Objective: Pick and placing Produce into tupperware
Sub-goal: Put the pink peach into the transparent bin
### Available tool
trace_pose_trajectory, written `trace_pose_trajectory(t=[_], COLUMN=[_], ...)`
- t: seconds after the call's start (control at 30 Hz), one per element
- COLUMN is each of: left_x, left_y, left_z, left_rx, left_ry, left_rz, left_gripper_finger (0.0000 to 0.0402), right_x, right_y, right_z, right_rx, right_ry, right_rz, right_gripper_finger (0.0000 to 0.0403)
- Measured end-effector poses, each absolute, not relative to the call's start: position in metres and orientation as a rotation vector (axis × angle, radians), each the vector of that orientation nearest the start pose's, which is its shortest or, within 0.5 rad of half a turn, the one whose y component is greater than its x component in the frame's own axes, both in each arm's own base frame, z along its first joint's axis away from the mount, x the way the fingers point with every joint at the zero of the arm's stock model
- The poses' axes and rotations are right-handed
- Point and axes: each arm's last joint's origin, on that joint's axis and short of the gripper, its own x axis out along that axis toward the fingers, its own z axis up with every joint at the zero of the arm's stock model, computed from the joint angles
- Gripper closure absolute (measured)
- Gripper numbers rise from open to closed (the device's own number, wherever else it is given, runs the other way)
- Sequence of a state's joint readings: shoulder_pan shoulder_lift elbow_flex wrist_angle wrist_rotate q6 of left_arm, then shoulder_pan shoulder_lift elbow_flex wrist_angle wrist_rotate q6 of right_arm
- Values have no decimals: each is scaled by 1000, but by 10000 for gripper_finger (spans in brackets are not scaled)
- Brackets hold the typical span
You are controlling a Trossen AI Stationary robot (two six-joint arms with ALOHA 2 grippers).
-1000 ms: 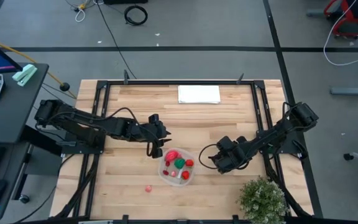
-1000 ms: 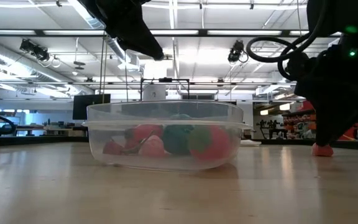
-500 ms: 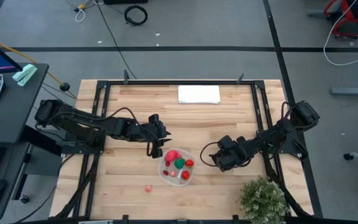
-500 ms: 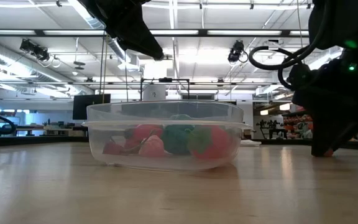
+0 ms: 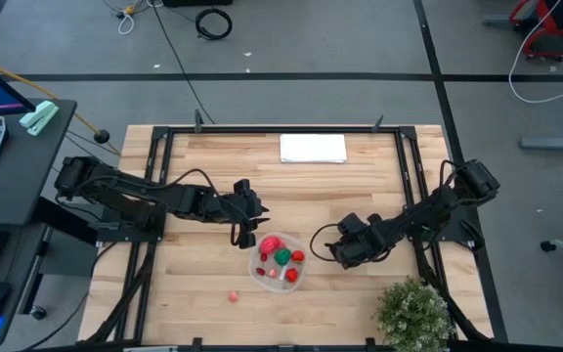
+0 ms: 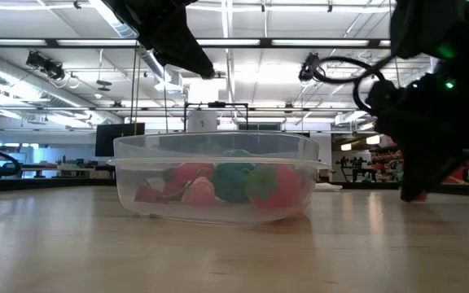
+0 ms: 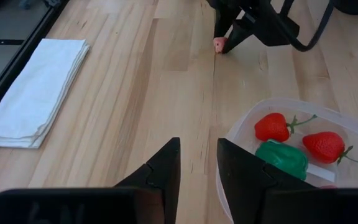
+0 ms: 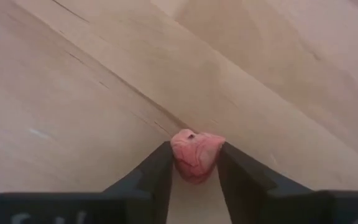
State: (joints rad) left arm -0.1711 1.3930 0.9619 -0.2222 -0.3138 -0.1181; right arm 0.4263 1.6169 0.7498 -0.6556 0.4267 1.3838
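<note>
The tupperware (image 5: 280, 262) is a clear round container on the table's near middle. It holds several red and pink produce pieces and one green one (image 7: 283, 157). My left gripper (image 7: 197, 163) hovers open just beyond the container's far-left rim (image 7: 241, 124), above the wood. My right gripper (image 5: 332, 252) is low at the table, to the container's right, shut on a small pink produce piece (image 8: 196, 154). Another pink piece (image 5: 233, 295) lies on the wood near the container's near-left side. My right gripper pinches the small pink produce piece (image 8: 194, 163) between its two fingertips (image 8: 157, 171), one on each side. The fingers slant down toward the table from the right. The piece sits at or just above the wood (image 7: 220, 43); whether it is lifted clear, I cannot tell.
A flat folded white cloth (image 5: 313, 148) lies at the table's far edge. A bushy green plant (image 5: 413, 311) stands at the near-right corner, close in front of my right arm. Dark frame rails run along the table's left and right sides. Bare wood lies between cloth and container.
My right gripper has shifted a little toward the container, staying low at the table. The container and its contents have not moved.
</note>
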Motion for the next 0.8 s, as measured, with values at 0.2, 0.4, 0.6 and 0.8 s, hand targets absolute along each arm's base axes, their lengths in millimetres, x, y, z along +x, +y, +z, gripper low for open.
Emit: trace_pose_trajectory(t=[0.2,0.4,0.6,0.8], left_x=[294,294,284,266], left_y=[-42,-42,-45,-48], left_z=[258,258,267,281], left_rx=[45,43,33,20], left_ry=[625,625,614,609], left_rz=[174,173,162,144], left_gripper_finger=[285,291,296,295], right_x=[244,275,309,326], right_y=[95,105,120,130], right_z=[145,182,212,203], right_rx=[500,478,498,425], right_ry=[1015,889,619,579], right_rz=[-796,-677,-448,-277], right_gripper_finger=[307,308,297,284])
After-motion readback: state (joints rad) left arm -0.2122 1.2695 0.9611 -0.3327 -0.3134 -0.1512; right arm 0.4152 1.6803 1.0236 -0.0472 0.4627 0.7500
